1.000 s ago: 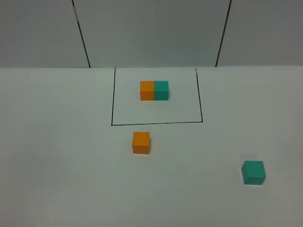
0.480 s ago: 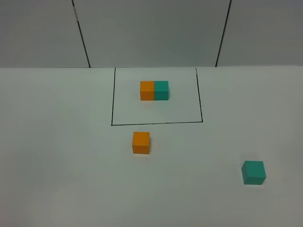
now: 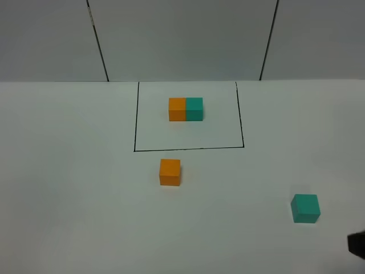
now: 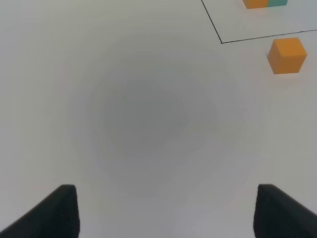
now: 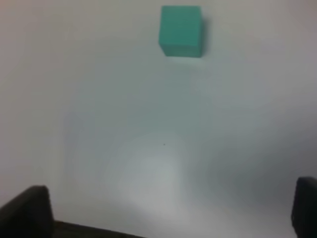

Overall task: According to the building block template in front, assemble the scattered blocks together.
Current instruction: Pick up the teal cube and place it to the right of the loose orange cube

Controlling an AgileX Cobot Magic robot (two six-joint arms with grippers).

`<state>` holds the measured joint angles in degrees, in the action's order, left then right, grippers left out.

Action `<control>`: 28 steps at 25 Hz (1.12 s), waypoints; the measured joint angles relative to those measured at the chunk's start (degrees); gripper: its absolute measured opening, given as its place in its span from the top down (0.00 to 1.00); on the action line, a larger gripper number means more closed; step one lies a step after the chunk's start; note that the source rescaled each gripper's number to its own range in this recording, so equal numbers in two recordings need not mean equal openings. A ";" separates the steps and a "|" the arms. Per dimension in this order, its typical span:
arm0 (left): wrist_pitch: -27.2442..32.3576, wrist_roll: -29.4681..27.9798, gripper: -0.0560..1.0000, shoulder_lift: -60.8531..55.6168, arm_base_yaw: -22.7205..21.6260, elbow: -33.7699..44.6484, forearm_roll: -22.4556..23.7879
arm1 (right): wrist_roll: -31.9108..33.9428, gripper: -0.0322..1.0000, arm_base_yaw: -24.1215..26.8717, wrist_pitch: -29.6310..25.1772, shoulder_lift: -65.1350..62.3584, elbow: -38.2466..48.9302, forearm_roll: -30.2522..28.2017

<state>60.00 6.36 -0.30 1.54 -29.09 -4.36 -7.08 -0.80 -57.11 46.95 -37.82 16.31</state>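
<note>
So the left claw is spread wide. Its two black ends sit way out at the corners of its wrist view, with nothing but bare white table between them. Same deal with the right claw: jaws far apart, holding nothing. In the overhead view only a dark sliver of that one pokes in at the lower right edge. Out ahead of the right claw, well apart from it, is the loose teal cube, sitting flat on the table over on the right side of the overhead view. The loose orange cube is well apart from the teal one, more toward the middle. It's just in front of the near line of the black outline, outside it and not touching the line. In the left wrist view it's a long way out from the left claw. Inside the outline, toward the back, sits the template pair, orange on the left and teal on the right, pressed together. The two loose cubes aren't joined yet.
</note>
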 joint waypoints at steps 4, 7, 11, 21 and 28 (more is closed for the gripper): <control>0.00 0.00 0.35 0.00 0.00 0.00 0.00 | -2.02 0.00 -0.21 5.20 19.09 -6.31 0.67; 0.00 0.00 0.35 0.00 0.00 0.00 0.00 | -2.20 0.00 -2.77 8.72 30.29 -10.40 -0.55; 0.00 0.00 0.35 0.00 0.00 0.00 0.00 | 0.23 0.00 -7.91 13.84 42.02 -14.36 -3.60; 0.00 0.00 0.35 0.00 0.00 0.00 0.05 | 6.47 0.00 -8.56 19.65 54.78 -16.53 -6.99; 0.00 0.00 0.35 0.00 0.00 0.00 0.05 | 7.08 0.00 -8.56 21.41 57.63 -16.53 -5.26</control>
<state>60.00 6.36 -0.30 1.54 -29.09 -4.31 0.00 -9.36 -35.70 104.58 -54.36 11.05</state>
